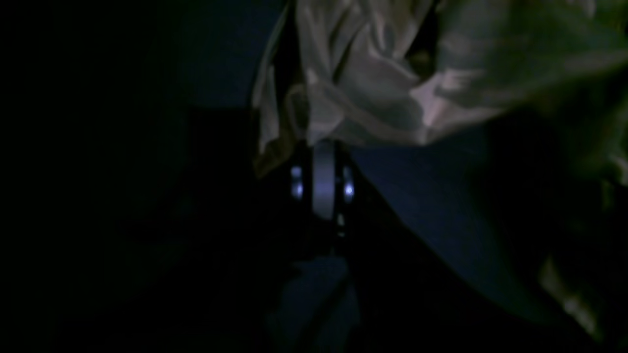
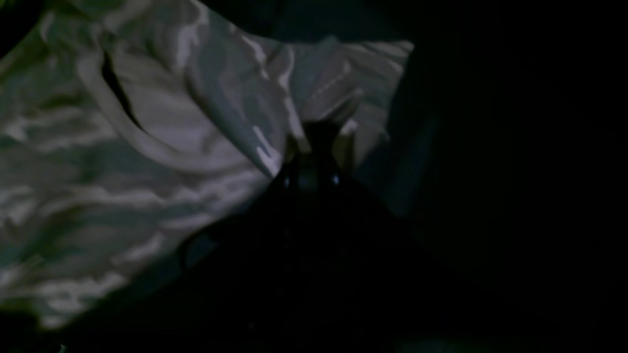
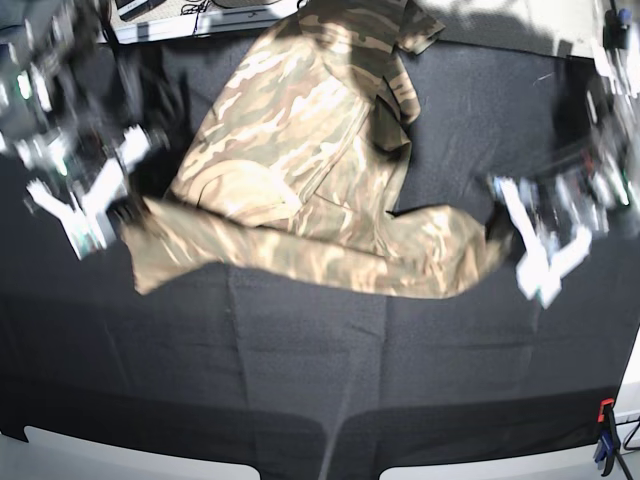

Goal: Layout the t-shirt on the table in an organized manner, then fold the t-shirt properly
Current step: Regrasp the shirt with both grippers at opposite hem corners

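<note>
Camouflage t-shirt stretched between 2 closed grippers over the black table.

The wide table [image 3: 300, 380], covered in matte black cloth, fills the base view. The soft tan, olive and brown camouflage t-shirt [image 3: 300, 170] lies across its far half, its near edge pulled into a long band between the arms and its plain tan ribbed collar [image 2: 147, 147] showing in the right wrist view. The right gripper [image 3: 128, 208] is clamped on 1 end of that band; the left gripper [image 3: 497, 230] pinches the other. A red and blue clamp [image 3: 605, 440] sits at the table's near corner. No writing or label is readable.
</note>
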Robot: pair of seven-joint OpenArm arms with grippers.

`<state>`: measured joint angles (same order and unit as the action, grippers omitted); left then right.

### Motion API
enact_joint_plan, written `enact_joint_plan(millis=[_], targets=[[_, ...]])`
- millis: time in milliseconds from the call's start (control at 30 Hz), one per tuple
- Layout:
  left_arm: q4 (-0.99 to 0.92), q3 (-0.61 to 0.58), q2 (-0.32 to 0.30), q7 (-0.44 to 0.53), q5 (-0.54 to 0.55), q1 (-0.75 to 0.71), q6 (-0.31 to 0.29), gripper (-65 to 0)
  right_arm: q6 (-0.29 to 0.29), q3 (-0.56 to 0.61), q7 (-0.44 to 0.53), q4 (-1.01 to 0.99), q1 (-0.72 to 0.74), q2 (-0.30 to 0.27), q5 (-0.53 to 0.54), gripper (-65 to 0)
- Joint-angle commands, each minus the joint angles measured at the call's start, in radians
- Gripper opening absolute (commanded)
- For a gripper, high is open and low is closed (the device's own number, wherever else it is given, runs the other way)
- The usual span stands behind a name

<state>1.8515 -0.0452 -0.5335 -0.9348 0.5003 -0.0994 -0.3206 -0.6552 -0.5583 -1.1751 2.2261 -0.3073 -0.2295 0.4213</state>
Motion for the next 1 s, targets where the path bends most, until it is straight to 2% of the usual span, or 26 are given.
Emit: enact_joint_plan(millis=[0,100,200,300,367,400,500,667,833,967], targets=[[0.062,0.007,-0.015,0.031,-0.015,-0.008,0.012,-65.0,0.001,-0.023,0.020,0.032,-0.002,-0.011,0.010,-65.0],[0.199,0.007,-0.015,0.031,-0.080,-0.063,0.054,-65.0,0.000,-0.087,0.026,0.066,-0.006,-0.012,0.010,-65.0],[0.331,0.007,-0.016,0.019,-0.170,-0.078,0.108,-65.0,0.000,-0.166,0.092,0.104,-0.006,-0.012,0.009,-65.0],[0.478,0.007,-0.016,-0.035,-0.291,-0.077,0.143,-65.0,0.000,-0.253,0.106,0.130,-0.006,-0.013,0.010,-65.0],[0.505,0.007,-0.016,-0.068,-0.356,-0.077,0.154,-65.0,0.000,-0.310,0.106,0.130,-0.006,-0.014,0.015,-65.0],[0.505,0.007,-0.016,-0.054,-0.369,-0.060,0.154,-65.0,0.000,-0.336,0.113,0.130,0.000,-0.021,0.052,-65.0],[0.505,0.007,-0.016,-0.114,-0.418,-0.055,0.168,-65.0,0.000,-0.426,0.113,0.130,0.002,-0.026,0.155,-65.0],[0.505,0.007,-0.016,-0.124,-0.585,-0.058,0.203,-65.0,-0.002,-0.547,0.113,0.130,0.013,-0.034,0.325,-65.0],[0.505,0.007,-0.016,-0.118,-0.767,-0.058,0.220,-65.0,-0.003,-0.580,0.100,0.130,0.013,-0.034,0.444,-65.0],[0.505,0.007,-0.034,-0.116,-0.870,-0.058,0.261,-65.0,-0.005,-0.580,0.053,0.130,0.013,-0.034,0.618,-65.0]])
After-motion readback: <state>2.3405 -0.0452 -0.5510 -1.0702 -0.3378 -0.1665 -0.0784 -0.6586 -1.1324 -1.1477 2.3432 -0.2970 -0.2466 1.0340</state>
